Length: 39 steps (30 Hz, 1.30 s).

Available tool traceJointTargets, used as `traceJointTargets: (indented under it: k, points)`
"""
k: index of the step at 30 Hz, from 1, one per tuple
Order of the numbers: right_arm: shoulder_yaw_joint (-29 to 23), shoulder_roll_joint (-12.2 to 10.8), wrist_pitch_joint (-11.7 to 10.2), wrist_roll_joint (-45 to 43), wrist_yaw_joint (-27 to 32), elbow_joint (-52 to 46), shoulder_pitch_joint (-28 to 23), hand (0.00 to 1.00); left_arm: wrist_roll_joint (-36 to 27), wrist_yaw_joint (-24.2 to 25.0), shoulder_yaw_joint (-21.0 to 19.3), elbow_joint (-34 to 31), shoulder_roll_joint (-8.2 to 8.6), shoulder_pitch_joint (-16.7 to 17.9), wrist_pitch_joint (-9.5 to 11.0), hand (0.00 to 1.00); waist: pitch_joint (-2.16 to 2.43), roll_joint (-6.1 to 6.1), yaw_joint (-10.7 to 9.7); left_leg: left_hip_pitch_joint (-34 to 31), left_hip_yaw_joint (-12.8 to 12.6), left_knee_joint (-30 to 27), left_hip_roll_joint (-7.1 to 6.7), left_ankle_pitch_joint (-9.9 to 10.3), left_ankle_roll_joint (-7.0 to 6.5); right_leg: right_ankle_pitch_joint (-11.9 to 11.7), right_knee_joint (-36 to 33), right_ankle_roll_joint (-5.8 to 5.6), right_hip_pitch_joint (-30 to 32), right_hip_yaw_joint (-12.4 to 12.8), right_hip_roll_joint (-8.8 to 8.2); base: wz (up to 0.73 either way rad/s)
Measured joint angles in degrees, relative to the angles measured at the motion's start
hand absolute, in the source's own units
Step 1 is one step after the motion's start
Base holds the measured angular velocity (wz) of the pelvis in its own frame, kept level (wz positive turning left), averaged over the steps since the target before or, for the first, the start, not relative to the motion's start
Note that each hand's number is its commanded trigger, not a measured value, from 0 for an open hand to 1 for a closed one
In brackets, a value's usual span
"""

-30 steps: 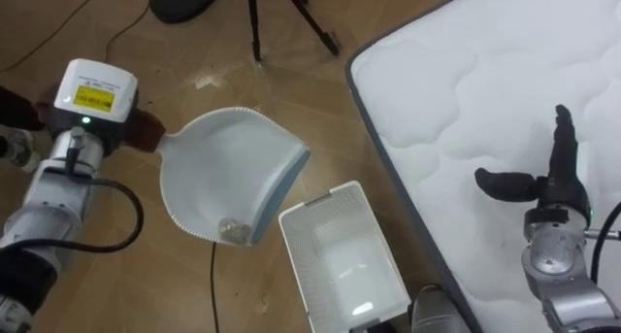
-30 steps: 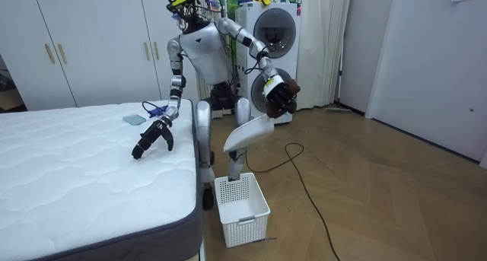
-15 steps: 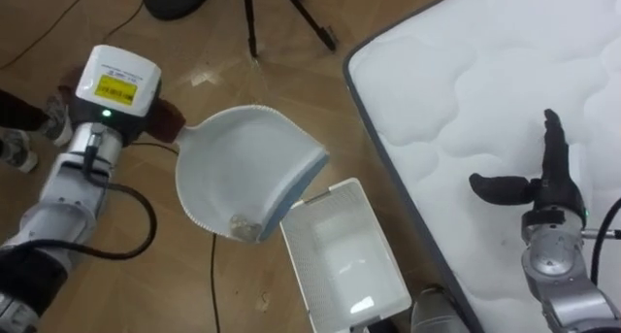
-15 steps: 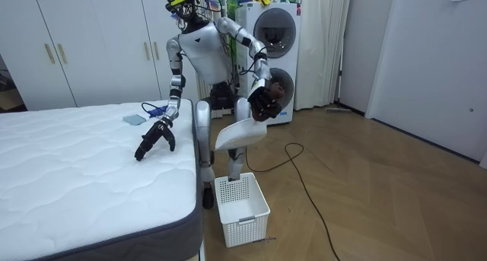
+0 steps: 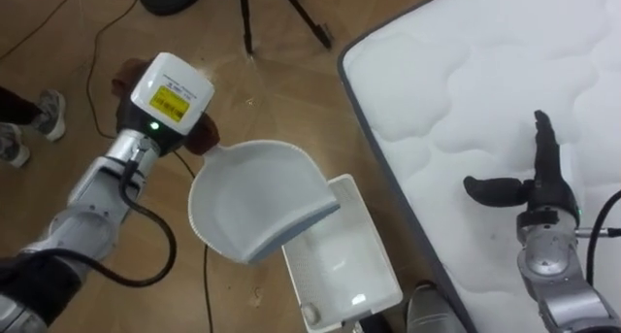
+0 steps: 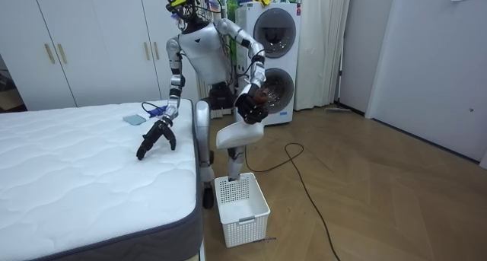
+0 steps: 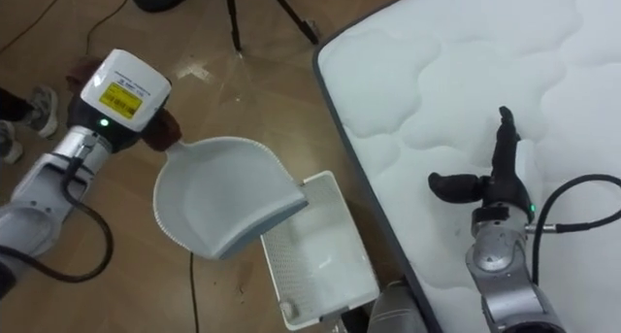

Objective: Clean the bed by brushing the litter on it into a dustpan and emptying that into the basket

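Observation:
A white dustpan with a grey-blue lip hangs tilted over a white slatted basket on the wooden floor, lip down above the basket's far-left part. My left hand is shut on its handle, half hidden under the wrist module. A small pale scrap lies in the basket's near corner. Open, fingers straight and thumb out, my right hand rests on the white quilted mattress near its edge. In the room view I stand at the bed's corner with the dustpan above the basket.
Tripod legs and a dark round base stand on the floor beyond the dustpan. A person's shoe shows at the left edge. A small blue item lies on the bed's far side. Washing machines stand behind me.
My left hand has swung the dustpan right, over the basket, and tipped it. The pale scrap that lay in the pan now lies in the basket. The right hand barely moved.

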<state>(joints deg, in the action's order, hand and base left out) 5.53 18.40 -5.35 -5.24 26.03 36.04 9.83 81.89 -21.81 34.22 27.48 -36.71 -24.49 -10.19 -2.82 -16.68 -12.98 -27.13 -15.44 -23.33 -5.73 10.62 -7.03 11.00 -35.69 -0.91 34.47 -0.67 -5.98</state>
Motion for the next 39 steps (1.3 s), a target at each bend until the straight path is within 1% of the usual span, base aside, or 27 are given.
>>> traceJointTargets:
  k: [2,5,7,9,10,12,13,14,17,20,25,28,30,32,34,35,36,37,38,39]
  points:
    - [-0.05,-0.08,0.0,-0.02,0.07,0.24,0.0,0.0,0.31,-0.03,0.0,-1.36,0.01,0.05,0.44,1.0,0.02,0.03,0.0,-0.4,0.3,-0.45,0.06,0.07,-0.33,0.01,0.09,0.38,0.01,-1.0,-0.26,0.06]
    - [0.06,-0.14,0.0,0.1,0.62,0.31,0.01,0.0,0.25,-0.3,0.01,-2.99,0.0,0.24,0.59,1.0,0.03,0.01,0.08,-0.41,0.3,-0.49,-0.01,0.06,-0.36,-0.08,0.06,0.57,0.04,-2.48,-1.1,0.02]
    - [0.05,-0.15,0.0,0.11,0.74,0.41,0.0,0.0,0.24,-0.49,0.01,-3.18,0.0,0.24,0.66,1.0,0.04,0.0,0.07,-0.39,0.3,-0.47,0.0,0.04,-0.39,-0.1,0.05,0.59,0.03,-2.66,-1.19,0.0]
    - [0.04,-0.14,0.0,0.11,0.76,0.66,0.01,0.0,0.17,-0.51,0.01,-3.16,0.0,0.25,0.69,1.0,0.06,0.02,0.17,-0.31,0.3,-0.41,0.0,-0.03,-0.54,-0.11,0.0,0.59,0.01,-2.66,-1.18,0.0]
    - [0.04,-0.14,0.0,0.11,0.72,0.81,0.01,0.0,0.12,-0.52,0.01,-3.15,0.0,0.25,0.69,1.0,0.07,0.04,0.23,-0.26,0.3,-0.33,0.03,-0.14,-1.18,-0.1,-0.07,0.59,0.0,-2.66,-1.11,0.0]
    - [0.02,-0.12,0.0,0.1,0.69,0.82,0.02,0.0,0.08,-0.52,0.01,-3.14,0.0,0.26,0.73,1.0,0.09,0.09,0.32,-0.25,0.29,-0.26,0.03,-0.25,-1.49,-0.1,-0.12,0.59,0.05,-2.61,-1.1,0.0]
    - [0.03,-0.14,0.01,0.26,0.71,0.82,0.02,0.0,-0.02,-0.55,0.01,-3.13,0.0,0.26,0.74,1.0,0.11,0.13,0.48,-0.24,0.24,-0.24,0.04,-0.32,-1.99,-0.1,-0.25,0.58,0.12,-2.43,-1.02,0.0]
    - [0.05,-0.14,0.02,0.29,0.79,0.83,0.02,0.0,-0.1,-0.65,0.01,-3.13,0.0,0.26,0.79,1.0,0.12,0.14,0.6,-0.25,0.2,-0.27,0.02,-0.33,-2.09,-0.1,-0.45,0.58,0.26,-2.3,-1.02,0.0]
    - [0.18,-0.14,0.07,0.12,0.89,0.86,0.04,0.0,-0.2,-2.17,0.0,-2.73,-0.11,0.29,1.3,1.0,0.21,0.38,0.94,-0.25,-0.13,-0.43,0.0,-0.28,-2.17,-0.1,-1.06,0.53,0.66,-1.3,-0.84,0.0]
    - [0.16,-0.14,0.07,0.1,0.76,0.87,0.04,0.0,-0.2,-2.85,0.0,-2.37,-0.11,0.31,1.99,1.0,0.2,0.39,0.92,-0.28,-0.18,-0.54,0.01,-0.28,-2.18,-0.1,-1.07,0.52,0.56,-1.25,-0.83,0.0]
    - [1.17,-0.09,0.07,0.21,0.78,0.9,0.02,0.0,-0.91,-2.97,0.0,-1.82,-0.11,0.33,2.43,1.0,0.21,0.41,1.02,-0.26,-0.23,-0.88,0.12,-0.25,-2.23,-0.09,-1.05,0.53,0.39,-1.31,-0.79,0.0]
    - [1.07,-0.03,0.07,0.54,0.79,1.21,0.01,0.0,-1.37,-3.02,-0.09,-1.81,-0.1,0.39,3.07,1.0,0.22,0.62,1.28,-0.17,-0.28,-0.97,0.13,-0.22,-2.29,-0.09,-1.08,0.53,0.35,-1.3,-0.82,0.0]
    - [1.06,0.03,0.06,0.85,0.72,1.47,-0.06,0.0,-1.41,-3.47,-0.09,-1.76,-0.1,0.68,3.3,1.0,0.08,0.86,1.26,0.3,-0.28,-0.94,0.13,-0.21,-2.29,-0.05,-1.06,0.54,-0.07,-1.35,-0.83,0.0]
    - [1.05,0.08,-0.09,2.64,0.6,1.47,-0.55,0.0,-1.71,-5.26,-0.25,-1.43,-0.1,1.63,4.01,1.0,-0.07,1.05,1.48,1.56,-0.39,-0.73,0.13,-0.08,-2.52,0.33,-1.02,0.61,-1.21,-1.33,-0.81,-0.02]
    - [0.94,0.07,-0.36,4.28,0.57,1.45,-1.15,0.0,-4.29,-6.52,-0.46,-1.3,-0.11,3.14,4.84,1.0,-0.18,1.22,1.59,3.01,-0.56,-0.17,0.1,0.05,-2.7,0.77,-1.0,0.72,-2.31,-1.35,-0.83,-0.08]
    - [0.92,0.03,-0.61,5.14,0.28,1.45,-1.6,0.0,-6.83,-6.86,-1.32,-1.31,-0.06,4.62,5.54,1.0,-0.36,1.76,1.46,4.0,-1.12,-0.09,0.16,0.34,-3.05,1.36,-1.05,0.89,-2.96,-1.28,-0.9,-0.07]
    - [0.54,0.0,-0.92,5.62,-0.39,1.45,-2.04,0.0,-9.35,-6.83,-2.12,-1.4,0.1,6.44,5.8,1.0,-0.37,1.91,1.17,4.6,-1.13,-0.17,0.32,0.57,-2.99,1.71,-0.85,0.94,-3.66,-1.37,-0.76,-0.07]
    - [0.54,0.02,-0.94,6.05,-0.65,1.37,-2.29,0.0,-10.49,-6.81,-2.63,-1.52,0.09,7.4,6.09,1.0,-0.3,2.08,1.25,4.83,-1.18,-0.17,0.37,0.68,-2.89,1.89,-0.76,1.0,-3.87,-1.33,-0.68,-0.08]
    - [0.5,0.08,-1.05,6.85,-0.82,1.29,-2.91,0.0,-12.07,-6.73,-3.33,-1.59,0.11,8.6,6.76,1.0,-0.24,2.43,1.73,5.09,-1.44,-0.57,0.81,0.86,-2.77,1.98,-0.39,1.06,-4.24,-1.17,-0.22,-0.14]
    - [0.37,0.03,-1.05,6.97,-0.99,1.28,-3.25,0.0,-12.45,-6.7,-3.79,-1.61,0.23,9.1,7.11,1.0,-0.23,2.64,2.04,5.29,-1.59,-0.76,1.12,0.95,-2.85,1.95,-0.04,1.07,-4.37,-0.9,0.17,-0.23]
